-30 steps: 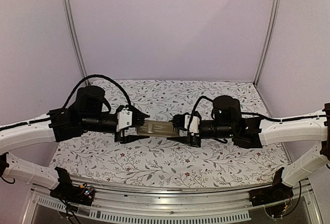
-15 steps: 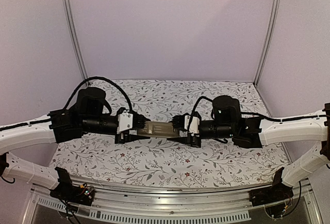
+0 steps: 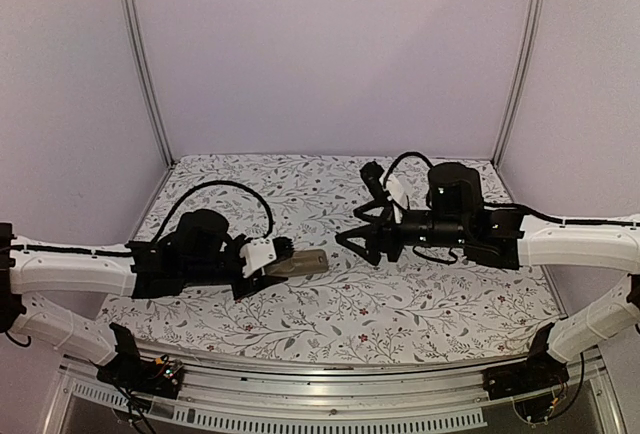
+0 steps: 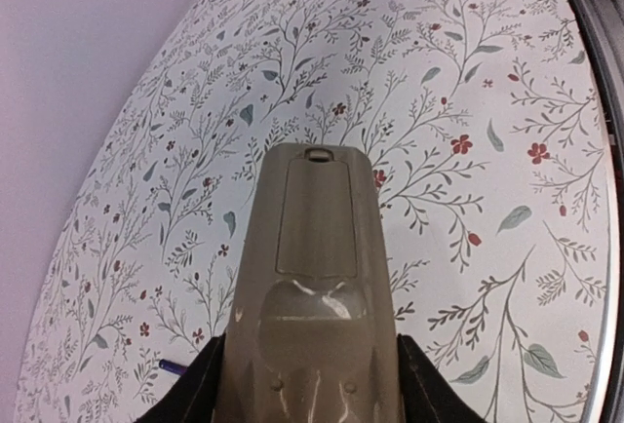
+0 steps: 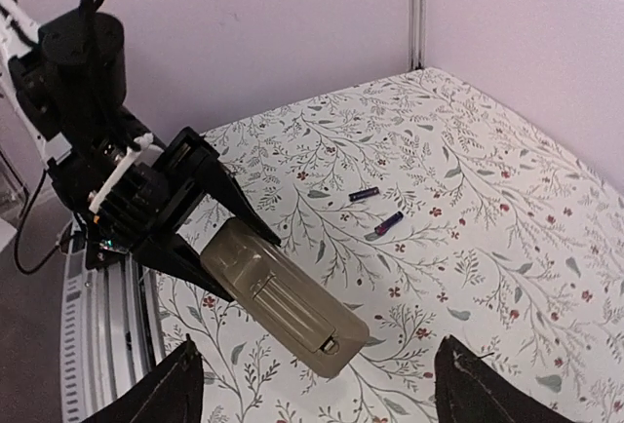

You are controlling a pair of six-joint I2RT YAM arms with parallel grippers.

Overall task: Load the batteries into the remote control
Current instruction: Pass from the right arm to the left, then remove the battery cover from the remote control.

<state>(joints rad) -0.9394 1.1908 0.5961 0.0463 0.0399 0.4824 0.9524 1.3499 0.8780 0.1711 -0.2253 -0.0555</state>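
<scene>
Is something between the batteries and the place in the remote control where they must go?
Apparently yes: the cover sits closed on the back of the remote control, which the left gripper holds. The batteries lie on the cloth, away from it.

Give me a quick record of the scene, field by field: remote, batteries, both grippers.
remote control: back up, cover looks closed
left gripper: shut on one end of the remote control
right gripper: open, empty, clear of it
first battery: loose on the cloth
second battery: loose on the cloth, close by
</scene>
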